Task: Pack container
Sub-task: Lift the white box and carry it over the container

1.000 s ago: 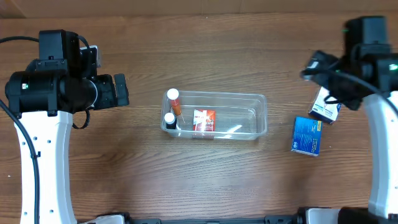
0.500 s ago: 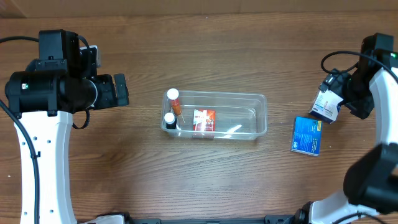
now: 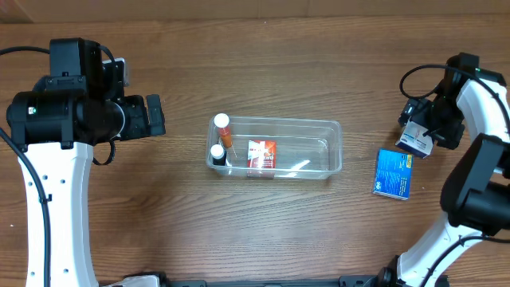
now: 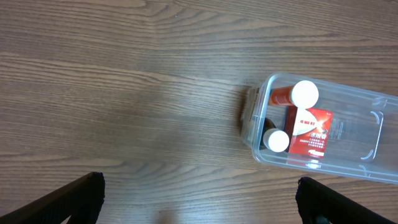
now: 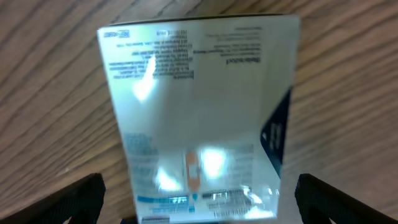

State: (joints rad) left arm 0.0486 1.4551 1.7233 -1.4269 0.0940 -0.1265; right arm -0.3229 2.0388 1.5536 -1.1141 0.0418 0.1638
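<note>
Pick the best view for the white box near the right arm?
Right wrist: the white box fills the frame, print blurred. Overhead shows it small, partly hidden under the right arm. Left wrist misses it.

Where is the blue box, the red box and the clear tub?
blue box (image 3: 392, 174), overhead view, middle of its top.
red box (image 3: 261, 154), overhead view, middle of its face.
clear tub (image 3: 287, 119), overhead view, its far rim.

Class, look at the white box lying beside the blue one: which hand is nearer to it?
Right. The right hand hangs open directly over the white box, which fills its wrist view. The left hand is far off, beyond the container's other end.
</note>
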